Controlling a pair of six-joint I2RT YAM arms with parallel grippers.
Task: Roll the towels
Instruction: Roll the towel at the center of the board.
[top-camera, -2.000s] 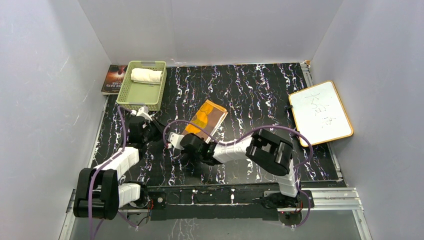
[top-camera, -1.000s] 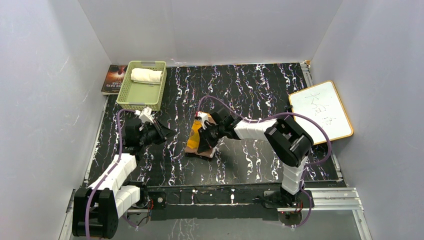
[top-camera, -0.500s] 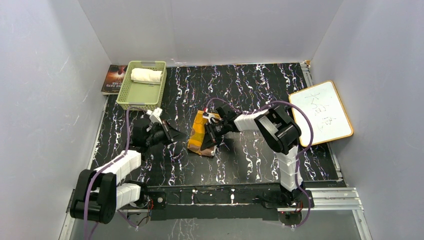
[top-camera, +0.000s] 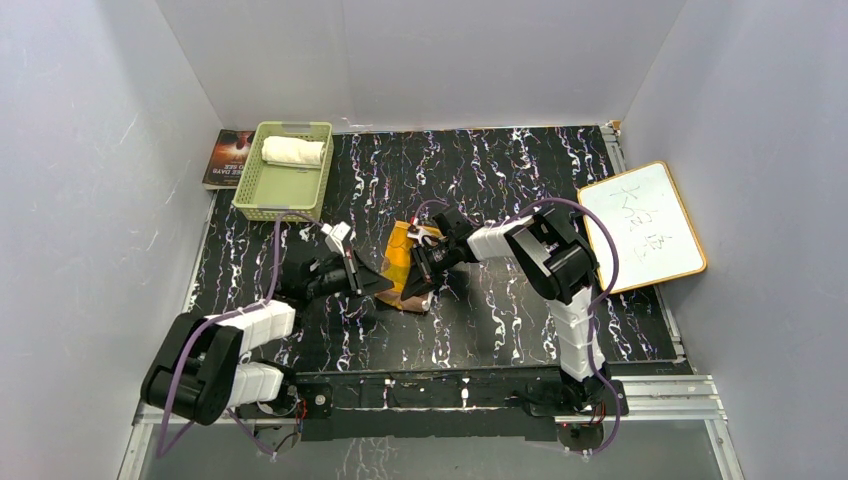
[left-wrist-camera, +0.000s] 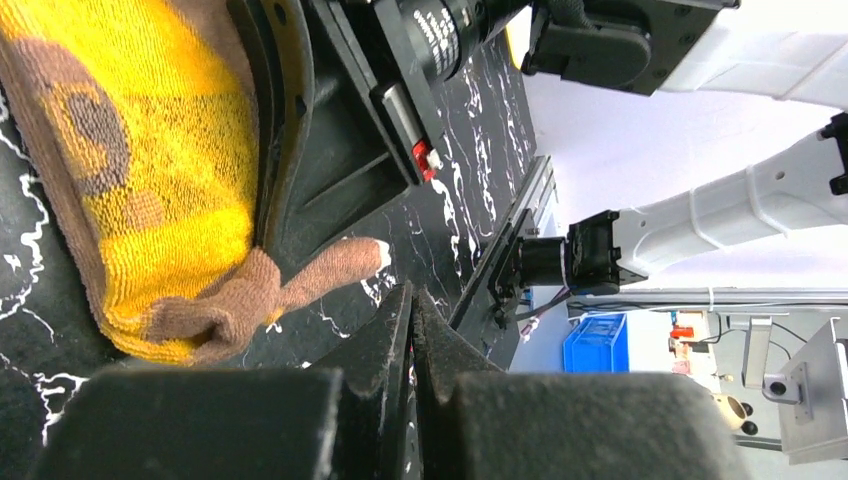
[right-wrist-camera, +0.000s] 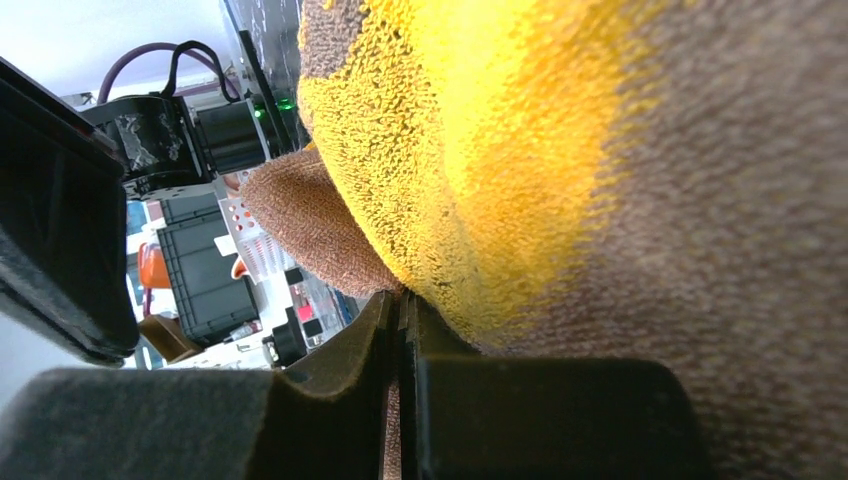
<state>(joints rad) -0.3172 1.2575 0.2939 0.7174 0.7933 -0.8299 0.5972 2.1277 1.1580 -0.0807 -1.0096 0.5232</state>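
The brown towel (top-camera: 397, 262) with yellow-orange pattern lies folded at the table's middle. My right gripper (top-camera: 416, 288) rests on its near right edge. In the right wrist view its jaws (right-wrist-camera: 400, 300) are shut with a thin strip of brown towel (right-wrist-camera: 520, 150) pinched between them. My left gripper (top-camera: 384, 287) is shut and empty, its tips (left-wrist-camera: 412, 295) low over the table just left of the towel's loose brown corner (left-wrist-camera: 330, 272). The cream-white towel (top-camera: 293, 151) lies rolled in the green basket (top-camera: 257, 192) at the back left.
A dark book (top-camera: 227, 156) lies left of the basket. A white board with a wooden frame (top-camera: 640, 225) lies at the right edge. Grey walls close in the left, back and right sides.
The right gripper pulled the brown towel's end over, folding it shorter, and now stays on it. The left gripper has moved right, up to the towel's left edge.
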